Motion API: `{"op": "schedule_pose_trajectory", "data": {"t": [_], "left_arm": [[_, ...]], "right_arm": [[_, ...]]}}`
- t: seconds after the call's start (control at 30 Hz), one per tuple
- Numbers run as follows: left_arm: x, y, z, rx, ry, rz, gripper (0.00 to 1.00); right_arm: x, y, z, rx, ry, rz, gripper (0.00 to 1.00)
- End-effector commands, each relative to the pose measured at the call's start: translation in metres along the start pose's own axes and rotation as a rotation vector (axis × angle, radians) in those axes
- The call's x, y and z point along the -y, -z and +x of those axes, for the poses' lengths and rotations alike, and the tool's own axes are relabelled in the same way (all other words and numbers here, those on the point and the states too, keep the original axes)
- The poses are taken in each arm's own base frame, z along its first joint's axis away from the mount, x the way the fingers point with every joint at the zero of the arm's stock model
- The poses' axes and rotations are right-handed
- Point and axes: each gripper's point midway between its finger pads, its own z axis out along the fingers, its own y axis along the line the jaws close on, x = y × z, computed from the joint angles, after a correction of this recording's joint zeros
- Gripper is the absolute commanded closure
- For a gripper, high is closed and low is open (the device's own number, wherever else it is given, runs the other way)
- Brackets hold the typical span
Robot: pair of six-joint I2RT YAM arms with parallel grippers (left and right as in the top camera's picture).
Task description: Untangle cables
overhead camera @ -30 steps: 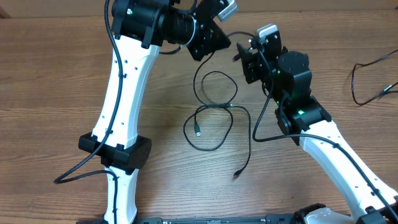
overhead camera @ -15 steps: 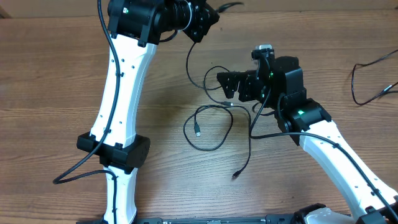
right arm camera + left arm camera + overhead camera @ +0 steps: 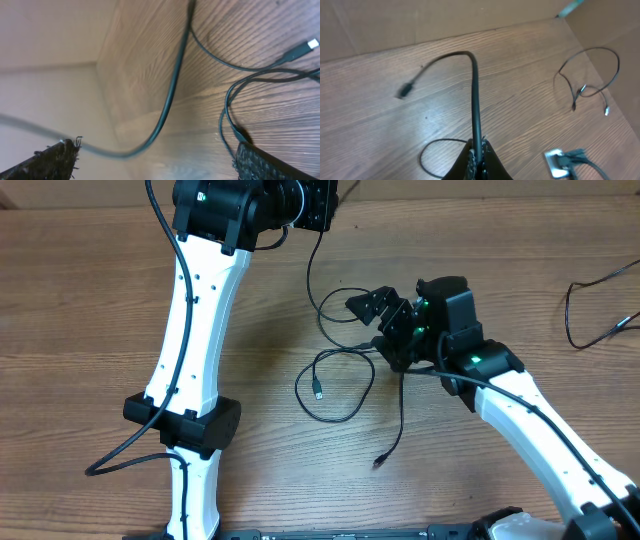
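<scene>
Right pincer (image 3: 377,323) now closer over cables (image 3: 335,385), wide apart; left pincer (image 3: 479,152) at far table (image 3: 90,300) edge, tight on 1 cable (image 3: 475,90).

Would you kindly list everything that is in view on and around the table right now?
Tangled cables: at least two, black, middle of the table, one strand rising to the left gripper.
Loose cable: count unclear, black, far right edge of the table.
Table: one, brown wood, under everything.
Left arm, right arm: white with black joints, either side of the tangle.
Left gripper: black, jaws shut on one tangled cable.
Right gripper: black, jaws open beside the tangle.
</scene>
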Motion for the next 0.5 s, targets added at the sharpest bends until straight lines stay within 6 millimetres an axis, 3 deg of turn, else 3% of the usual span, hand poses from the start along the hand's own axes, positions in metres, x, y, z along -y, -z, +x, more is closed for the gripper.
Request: {"op": "schedule_pose_trajectory", "data": {"t": [0.0, 0.07, 0.13, 0.33, 0.47], "left_arm": [[-0.005, -0.004, -0.001, 0.004, 0.138, -0.016, 0.96], [-0.005, -0.004, 0.0, 0.001, 0.158, -0.016, 0.96], [-0.005, -0.004, 0.0, 0.0, 0.175, -0.016, 0.96], [-0.007, -0.003, 0.01, -0.04, 0.116, -0.027, 0.96], [-0.011, -0.002, 0.025, -0.104, -0.046, -0.036, 0.96]], "right_arm": [[0.008, -0.017, -0.014, 0.048, -0.181, 0.016, 0.0], [0.004, -0.028, -0.02, 0.055, -0.17, -0.014, 0.0], [-0.001, -0.036, -0.025, 0.063, -0.15, -0.043, 0.07], [-0.006, -0.039, -0.031, 0.079, -0.012, -0.071, 0.65], [-0.023, -0.025, -0.053, 0.103, 0.132, -0.163, 0.82]]}}
